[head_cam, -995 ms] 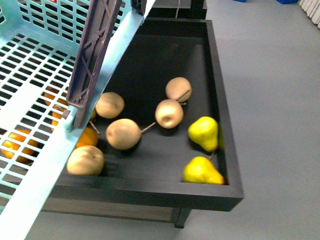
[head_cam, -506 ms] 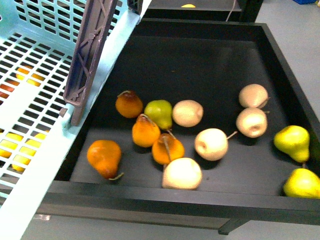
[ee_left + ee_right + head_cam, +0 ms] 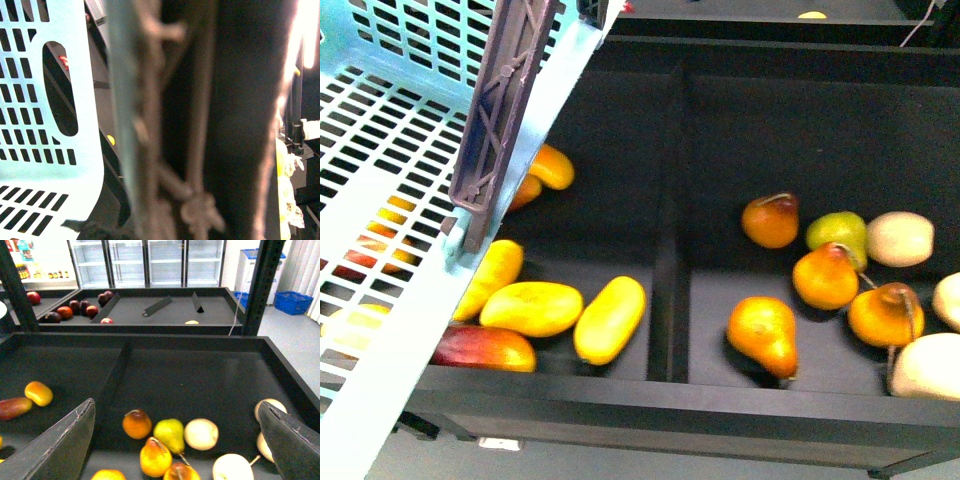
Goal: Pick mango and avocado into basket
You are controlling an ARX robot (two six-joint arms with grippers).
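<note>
The mango (image 3: pixel 610 318) lies at seven o'clock, beside the basket (image 3: pixel 380 150). It is probably firm and slippery, so grip across its middle. The right gripper (image 3: pixel 176 405) is spread and empty; the left gripper's state cannot be told.

1. A black counter (image 3: pixel 620 395) is split by a dark divider (image 3: pixel 665 290) into two compartments.
2. In the left compartment, a red mango (image 3: pixel 480 347) lies against the front wall.
3. In the right compartment, four orange pears (image 3: pixel 763 333) lie near a green pear (image 3: pixel 840 230), with pale round fruits (image 3: pixel 900 238) alongside (some cut off by the frame edge).
4. A farther bin holds dark red apples (image 3: pixel 65 312), and glass-door fridges (image 3: pixel 150 260) stand behind it.
</note>
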